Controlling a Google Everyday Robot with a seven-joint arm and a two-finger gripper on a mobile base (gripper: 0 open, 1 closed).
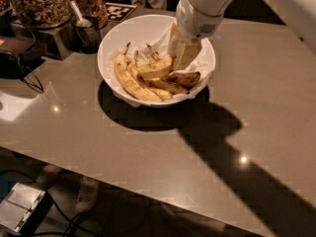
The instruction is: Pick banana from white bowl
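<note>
Clamping the gripper (pixel 183 58) onto the right end of the banana (pixel 154 69) inside the white bowl (pixel 111 38), leaving its long axis stretching leftward from the closed jaws.
</note>
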